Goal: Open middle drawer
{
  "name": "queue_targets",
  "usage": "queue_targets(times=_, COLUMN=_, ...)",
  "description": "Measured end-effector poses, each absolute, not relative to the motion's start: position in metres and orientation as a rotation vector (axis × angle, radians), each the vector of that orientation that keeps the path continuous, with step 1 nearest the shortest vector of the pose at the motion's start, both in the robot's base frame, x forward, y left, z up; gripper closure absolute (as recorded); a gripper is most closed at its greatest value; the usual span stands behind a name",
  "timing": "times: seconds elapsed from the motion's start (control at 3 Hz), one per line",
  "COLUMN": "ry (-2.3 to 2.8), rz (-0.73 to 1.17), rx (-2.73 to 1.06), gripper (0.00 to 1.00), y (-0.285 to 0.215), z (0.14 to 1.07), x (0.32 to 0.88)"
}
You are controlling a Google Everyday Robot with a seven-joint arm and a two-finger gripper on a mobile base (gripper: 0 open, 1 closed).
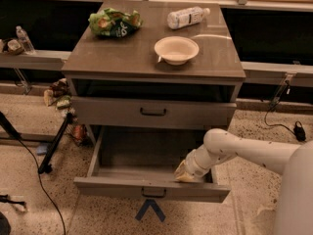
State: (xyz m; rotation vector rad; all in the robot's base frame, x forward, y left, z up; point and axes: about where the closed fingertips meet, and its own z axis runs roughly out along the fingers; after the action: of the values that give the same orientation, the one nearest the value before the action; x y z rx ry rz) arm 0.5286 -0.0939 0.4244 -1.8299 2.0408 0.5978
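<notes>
The middle drawer (pixel 122 186) is pulled out toward me from the grey-brown cabinet; its inside looks empty. Its small dark bar handle (pixel 154 192) is at the centre of the front panel. My gripper (pixel 184 174) reaches in from the right. It sits down inside the drawer, just behind the right part of the front panel and against its top edge. The white arm (pixel 244 151) comes from the lower right. The upper drawer (pixel 195 115) above is shut. The lowest drawer is hidden under the open one.
The cabinet top (pixel 122 58) carries a green chip bag (pixel 113 22), a white bowl (pixel 176 49) and a lying plastic bottle (pixel 186 17). A blue mark (pixel 151 209) is on the floor in front. A black stand leg and cable (pixel 51 148) lie at the left.
</notes>
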Motion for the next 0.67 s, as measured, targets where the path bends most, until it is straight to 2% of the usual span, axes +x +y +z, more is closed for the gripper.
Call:
queue_targets(times=0.33, ry=2.056, rz=0.725, rx=-1.78, gripper=1.0, y=-0.074, z=0.43, x=0.497)
queue_targets(times=0.67, ry=2.051, rz=0.767, rx=-1.757, gripper=1.0, y=-0.061, z=0.442, x=0.482)
